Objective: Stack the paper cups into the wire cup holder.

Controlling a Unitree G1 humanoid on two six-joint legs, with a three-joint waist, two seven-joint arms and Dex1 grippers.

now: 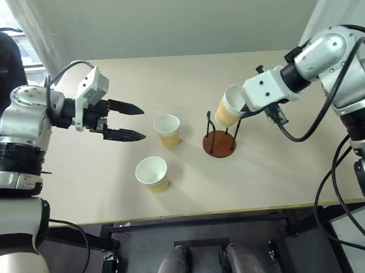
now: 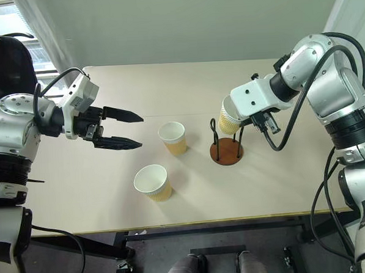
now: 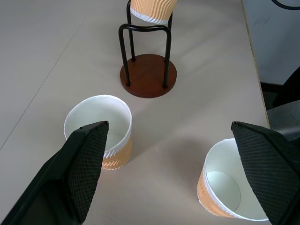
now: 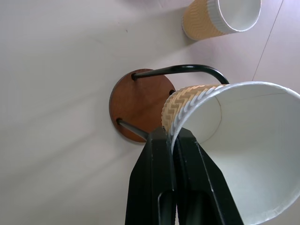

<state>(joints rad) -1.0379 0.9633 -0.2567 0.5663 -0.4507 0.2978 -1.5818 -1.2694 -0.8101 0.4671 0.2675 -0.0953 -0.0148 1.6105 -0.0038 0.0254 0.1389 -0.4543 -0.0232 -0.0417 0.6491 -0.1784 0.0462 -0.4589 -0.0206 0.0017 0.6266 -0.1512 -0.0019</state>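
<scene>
1. Table [image 1: 264, 181]: pale beige top, fills the mid of the head frames; dark front edge runs along the lower part.
2. R arm [image 1: 331, 55]: silver and black, comes in from the upper right of the frame and bends toward centre.
3. L arm [image 1: 28, 120]: silver and black, at the left edge, mid height, pointing toward frame centre.
4. L gripper [image 1: 128, 121]: two black fingers spread wide, nothing btwn them, above the table left of centre. In the L wrist view its fingers [image 3: 84, 159] frame the two loose cups.
5. R gripper [image 4: 172, 140]: fingers pinched tight on the rim of one paper cup, one finger inside the wall, one outside.
6. Held cup [image 1: 231, 107]: tilted, white mouth facing upper right, ribbed tan end pointing down-left at the top of the wire cup holder. Its lower end sits right at the wire loops in the L wrist view; can't tell if it touches them.
7. Loose cup, centre [image 1: 167, 130]: upright on the table, mouth up, just left of the holder, apart from it.
8. Loose cup, lower [image 1: 152, 173]: upright, mouth up, below and a bit left of the centre cup, near it but not touching.
9. Wire cup holder [image 1: 219, 143]: round reddish-brown base flat on the table, right of centre; two thin black wire loops stand upright from it. No cup seated inside.
</scene>
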